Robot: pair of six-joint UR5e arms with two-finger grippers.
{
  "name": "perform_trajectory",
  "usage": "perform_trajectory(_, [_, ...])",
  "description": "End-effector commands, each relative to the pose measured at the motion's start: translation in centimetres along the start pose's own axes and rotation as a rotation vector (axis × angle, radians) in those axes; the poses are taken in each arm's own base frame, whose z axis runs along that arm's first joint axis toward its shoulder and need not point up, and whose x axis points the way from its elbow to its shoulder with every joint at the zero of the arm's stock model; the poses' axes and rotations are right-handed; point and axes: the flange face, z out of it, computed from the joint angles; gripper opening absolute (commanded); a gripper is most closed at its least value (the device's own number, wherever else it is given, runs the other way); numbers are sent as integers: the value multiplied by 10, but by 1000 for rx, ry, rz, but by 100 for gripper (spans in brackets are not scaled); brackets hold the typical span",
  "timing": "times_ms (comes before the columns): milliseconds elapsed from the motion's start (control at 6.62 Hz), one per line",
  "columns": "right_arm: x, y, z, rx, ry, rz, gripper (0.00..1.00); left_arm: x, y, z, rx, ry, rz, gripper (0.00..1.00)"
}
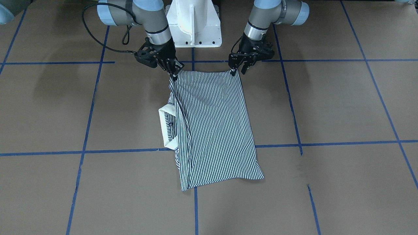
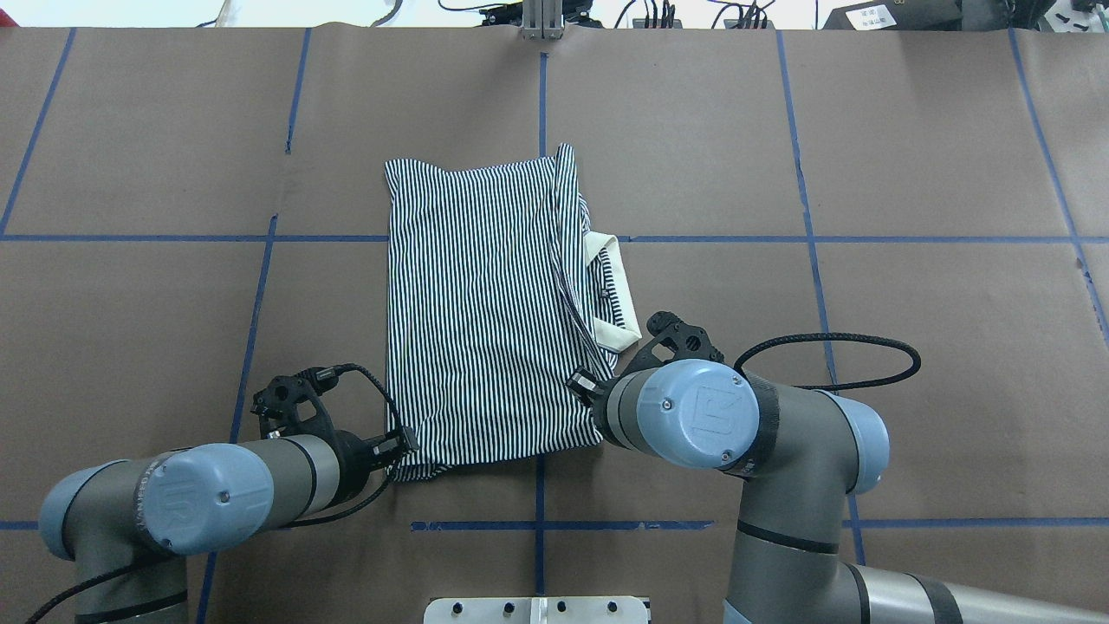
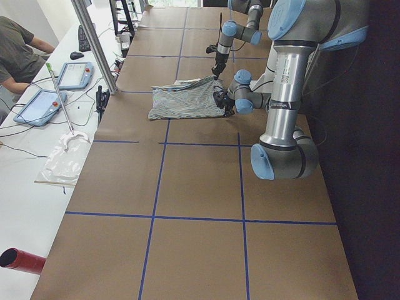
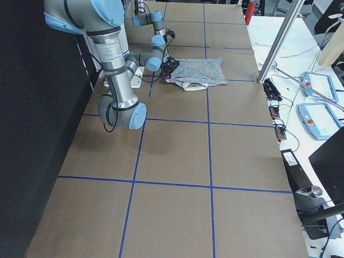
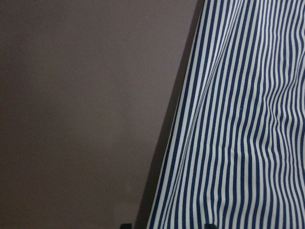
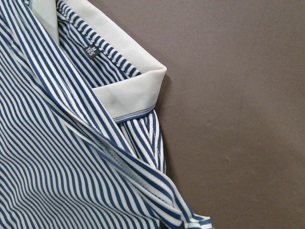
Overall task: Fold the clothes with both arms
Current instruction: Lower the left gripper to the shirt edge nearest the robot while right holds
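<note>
Brown table (image 1: 326,104) | polo shirt (image 1: 212,124) folded | left tool (image 1: 238,71) spread; right tool (image 1: 173,74) pinching corner

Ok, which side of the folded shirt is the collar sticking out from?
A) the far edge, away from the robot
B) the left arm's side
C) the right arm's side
C: the white collar pokes out from the shirt on the edge nearest the right arm, as the overhead view shows.

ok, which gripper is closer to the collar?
Right. The right gripper is at the shirt's robot-side corner, on the same edge as the collar. The left gripper is at the other robot-side corner, across the shirt's width.
</note>
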Motion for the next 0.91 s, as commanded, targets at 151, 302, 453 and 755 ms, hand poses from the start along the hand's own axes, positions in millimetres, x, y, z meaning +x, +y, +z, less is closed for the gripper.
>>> perform_trajectory(151, [1,0,0,-1,2,0,0,-1,9,4,-12,-8,8,21])
perform_trajectory(302, [1,-1,0,-1,2,1,0,-3,8,5,-12,-11,10,0])
perform_trajectory(453, [2,-2,2,0,3,-1,0,-1,9,4,-12,-8,11,0])
perform_trajectory(755, [5,-3,2,-2,2,-1,0,6,6,-7,-14,16,8,0])
